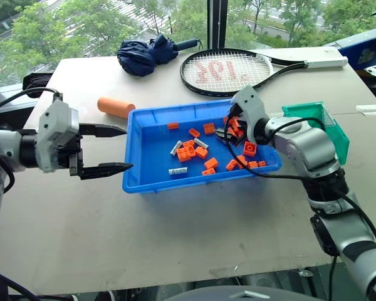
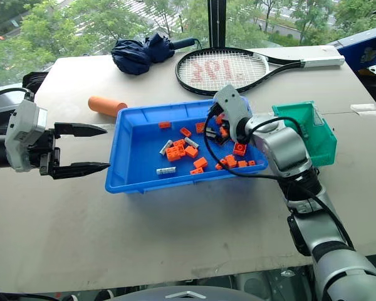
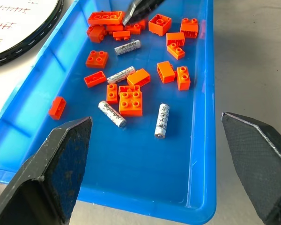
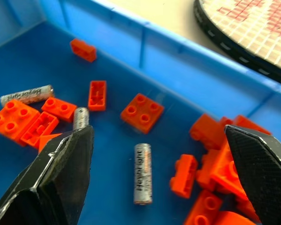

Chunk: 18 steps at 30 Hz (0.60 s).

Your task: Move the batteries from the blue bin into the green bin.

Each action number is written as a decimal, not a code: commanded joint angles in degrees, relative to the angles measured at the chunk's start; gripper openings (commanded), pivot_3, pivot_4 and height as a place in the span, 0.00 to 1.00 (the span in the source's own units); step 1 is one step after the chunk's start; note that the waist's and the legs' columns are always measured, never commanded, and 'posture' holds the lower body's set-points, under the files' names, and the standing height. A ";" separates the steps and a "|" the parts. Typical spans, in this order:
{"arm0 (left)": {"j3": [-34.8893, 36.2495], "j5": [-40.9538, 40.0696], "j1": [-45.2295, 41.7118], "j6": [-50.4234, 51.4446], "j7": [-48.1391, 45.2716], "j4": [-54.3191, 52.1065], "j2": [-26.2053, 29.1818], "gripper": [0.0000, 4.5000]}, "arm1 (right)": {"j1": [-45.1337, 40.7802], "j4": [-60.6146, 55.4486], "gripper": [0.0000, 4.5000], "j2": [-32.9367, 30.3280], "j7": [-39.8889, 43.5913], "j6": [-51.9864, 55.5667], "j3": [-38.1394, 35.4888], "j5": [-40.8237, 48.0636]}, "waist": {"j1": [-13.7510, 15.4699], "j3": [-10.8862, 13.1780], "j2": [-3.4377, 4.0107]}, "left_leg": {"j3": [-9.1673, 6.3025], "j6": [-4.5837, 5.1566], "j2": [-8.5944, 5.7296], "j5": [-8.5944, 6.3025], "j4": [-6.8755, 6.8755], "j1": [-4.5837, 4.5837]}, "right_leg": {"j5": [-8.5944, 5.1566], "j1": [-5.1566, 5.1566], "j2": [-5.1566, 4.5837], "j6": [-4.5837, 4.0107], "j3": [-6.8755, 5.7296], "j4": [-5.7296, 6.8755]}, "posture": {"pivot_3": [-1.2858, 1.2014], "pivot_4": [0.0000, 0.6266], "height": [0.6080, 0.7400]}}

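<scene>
**Between the right jaws: a loose battery in the blue bin**

Between the spread right jaws [image 4: 157, 180], which grasp nothing, one of the batteries [image 4: 143, 174] lies flat on the floor of the blue bin [image 1: 149, 177] among orange bricks [image 4: 141, 113]. More batteries lie further across the bin, ahead of the left jaws [image 1: 113, 149]; those hang released and empty just outside the bin's left wall. Behind the right arm stands the green bin [image 2: 321, 142]. Beyond, on the table [image 1: 175, 232], rest a racket [image 1: 238, 70], an orange cylinder [image 1: 115, 107] and a folded umbrella [image 1: 147, 54].

Soft, even daylight; sharp views
</scene>
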 commanded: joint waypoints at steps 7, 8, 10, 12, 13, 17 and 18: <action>0.99 0.09 -0.58 0.42 0.59 -0.72 0.96 1.00 | 2.14 5.59 0.99 1.91 1.58 -6.56 1.75 -1.27 | -0.03 0.00 0.00 | 0.01 -0.04 0.00 0.02 0.01 0.00 | 0.00 0.00 0.02 0.00 0.00 0.00 | 0.52 0.24 1.00; 1.02 0.13 -0.53 0.49 0.67 -0.76 0.97 1.00 | 2.12 6.36 0.99 2.17 1.54 -6.86 1.63 -1.34 | -0.06 0.00 0.00 | 0.00 -0.05 0.00 0.03 0.01 0.00 | 0.00 0.00 0.02 0.00 0.00 0.00 | 0.52 0.24 1.00; 1.11 0.51 -0.31 0.44 1.00 -0.82 0.94 1.00 | 2.13 8.02 0.99 2.92 1.18 -6.64 1.29 -1.39 | -0.06 0.00 0.00 | 0.00 -0.05 0.01 0.03 0.01 0.00 | 0.00 0.00 0.03 0.00 0.00 0.00 | 0.52 0.24 1.00; 1.16 0.83 -0.13 0.25 1.25 -0.87 0.91 1.00 | 2.12 9.20 0.94 3.59 0.94 -5.95 0.92 -1.21 | -0.07 0.00 0.00 | 0.00 -0.05 0.01 0.03 0.01 0.00 | 0.00 0.00 0.03 0.00 0.01 0.00 | 0.52 0.24 1.00; 1.16 0.89 -0.13 0.24 1.33 -0.90 0.88 1.00 | 2.11 9.75 0.88 3.91 0.73 -5.69 0.74 -1.26 | -0.06 0.00 0.00 | 0.00 -0.05 0.01 0.03 0.01 0.00 | 0.00 0.00 0.03 0.00 0.01 0.00 | 0.52 0.24 1.00; 1.18 0.62 -0.31 0.49 1.41 -1.12 0.64 1.00 | 2.21 10.29 0.50 3.75 0.38 -5.41 0.95 -2.36 | -0.01 0.00 -0.01 | 0.00 -0.05 0.00 0.03 0.01 0.01 | 0.00 0.00 0.03 0.00 0.00 0.01 | 0.52 0.24 1.00; 1.08 0.50 -0.45 0.56 1.35 -1.14 0.55 1.00 | 2.26 10.13 0.39 3.54 0.46 -5.43 1.06 -2.60 | -0.02 0.00 -0.01 | 0.00 -0.06 0.00 0.03 0.01 0.01 | 0.00 0.00 0.02 0.00 0.00 0.01 | 0.52 0.24 1.00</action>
